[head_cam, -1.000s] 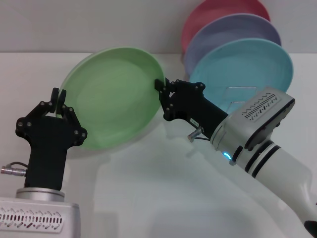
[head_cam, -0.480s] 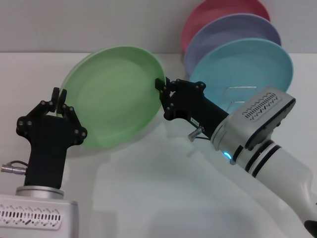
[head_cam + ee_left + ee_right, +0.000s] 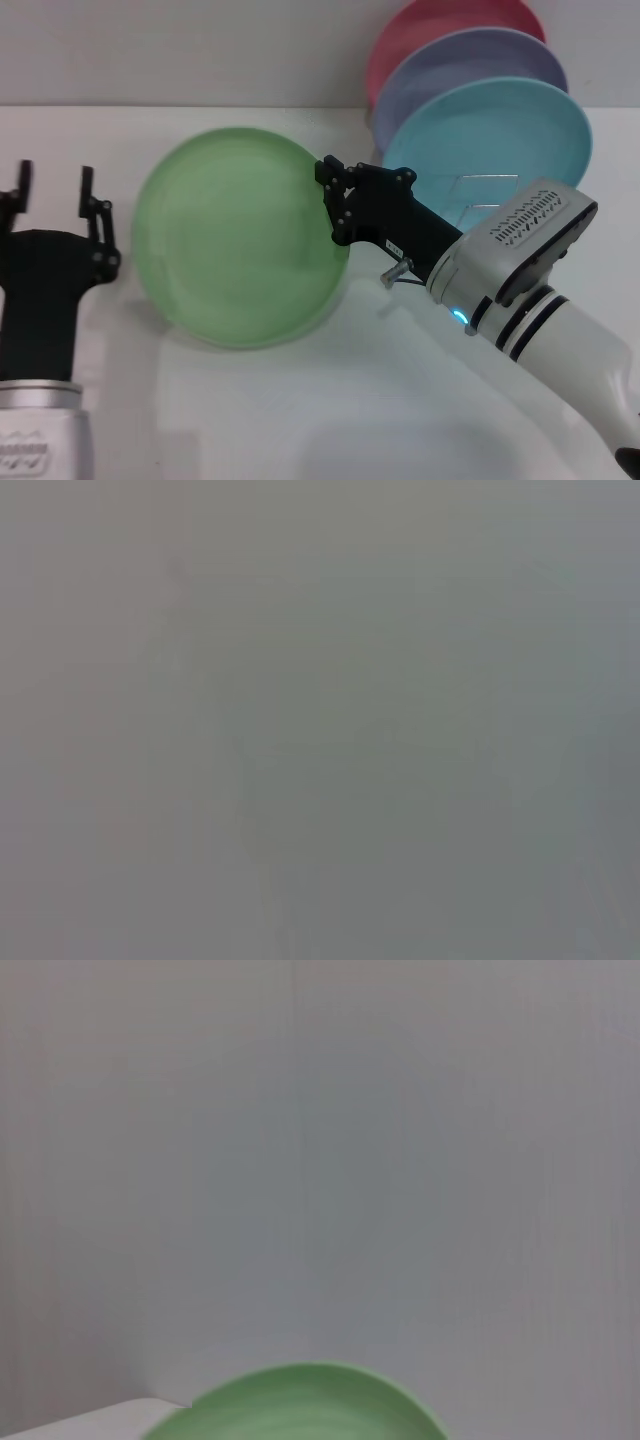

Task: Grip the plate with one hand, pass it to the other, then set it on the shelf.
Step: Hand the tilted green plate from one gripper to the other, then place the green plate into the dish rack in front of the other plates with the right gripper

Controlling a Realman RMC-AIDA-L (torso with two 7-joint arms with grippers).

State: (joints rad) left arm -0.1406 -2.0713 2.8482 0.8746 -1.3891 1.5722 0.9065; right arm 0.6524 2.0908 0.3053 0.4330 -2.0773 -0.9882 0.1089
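Note:
The light green plate (image 3: 240, 235) hangs in the air at centre left of the head view, its face turned toward me. My right gripper (image 3: 333, 195) is shut on its right rim and holds it alone. My left gripper (image 3: 55, 195) is open and empty at the far left, a short gap away from the plate's left rim. The plate's edge also shows in the right wrist view (image 3: 300, 1405). The wire shelf (image 3: 480, 195) stands at the back right, mostly hidden behind my right arm. The left wrist view shows only plain grey.
A turquoise plate (image 3: 500, 135), a lavender plate (image 3: 470, 65) and a pink plate (image 3: 440, 20) stand upright in the shelf at the back right. The white table (image 3: 300, 400) runs to a pale wall behind.
My left gripper has opened, let go of the plate's left rim and drawn back to the left. The plate, now held only by my right gripper, has dropped a little and turned.

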